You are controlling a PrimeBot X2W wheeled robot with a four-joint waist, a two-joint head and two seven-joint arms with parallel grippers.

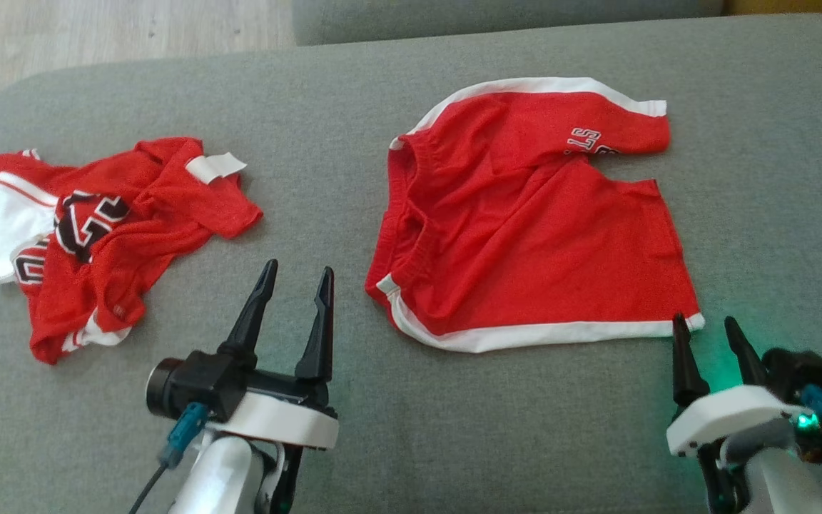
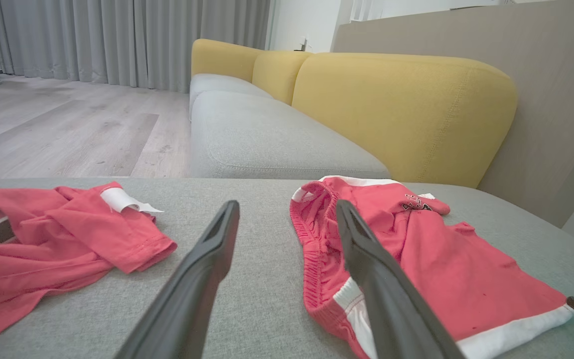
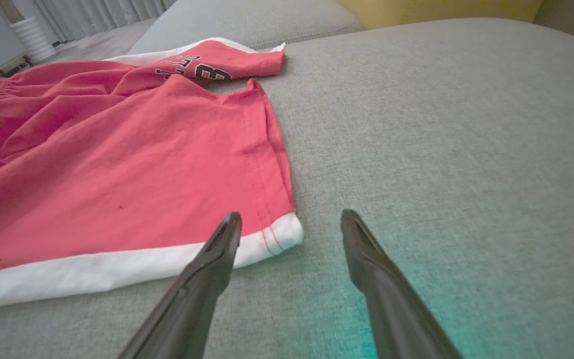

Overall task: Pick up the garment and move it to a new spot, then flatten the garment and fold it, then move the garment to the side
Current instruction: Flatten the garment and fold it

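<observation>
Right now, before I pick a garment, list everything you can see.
shorts: one, red with white trim, spread right of centre on seat
jersey: one, red, white and black, crumpled at seat's left
sofa seat: one, grey, under both garments
backrest cushions: three, yellow, behind seat
floor: one, pale wood, beyond sofa
curtains: one run, grey, far wall
left gripper: one, dark, open, between the garments
right gripper: one, dark, open, by shorts' near right corner

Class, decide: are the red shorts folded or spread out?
Spread out: the red shorts lie open on the grey cushion, both legs and waistband showing.
</observation>
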